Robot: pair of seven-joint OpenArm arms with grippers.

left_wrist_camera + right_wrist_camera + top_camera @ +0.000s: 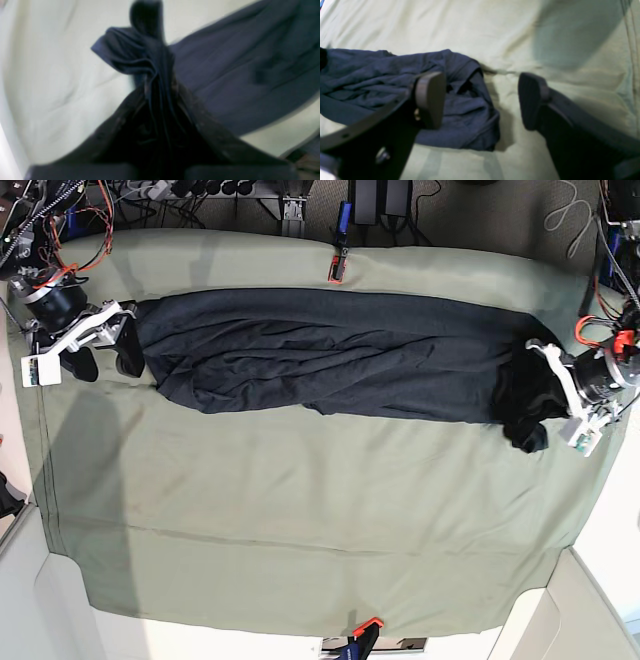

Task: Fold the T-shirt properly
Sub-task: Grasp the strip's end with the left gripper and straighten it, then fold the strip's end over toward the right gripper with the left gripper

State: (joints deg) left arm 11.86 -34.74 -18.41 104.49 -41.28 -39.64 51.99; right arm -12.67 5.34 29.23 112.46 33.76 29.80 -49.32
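Robotics lab: cloth-covered table (300, 520), loose cables (60, 225) (along back edge), clamps (338, 265)

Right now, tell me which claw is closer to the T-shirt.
Left. The left claw is shut on the T-shirt, gripping a bunched end. The right claw hangs open at the other end, one finger over the fabric, gripping nothing.

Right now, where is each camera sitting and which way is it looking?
Left wrist: rides on the left arm, looking along the left gripper, shut on a bunched end of the T-shirt.
Right wrist: rides on the right arm, looking down past the open right gripper at the shirt's other end.
Base: high overhead, looking straight down at the green cloth, both arms at the ends.
All three views share the T-shirt and the cloth.
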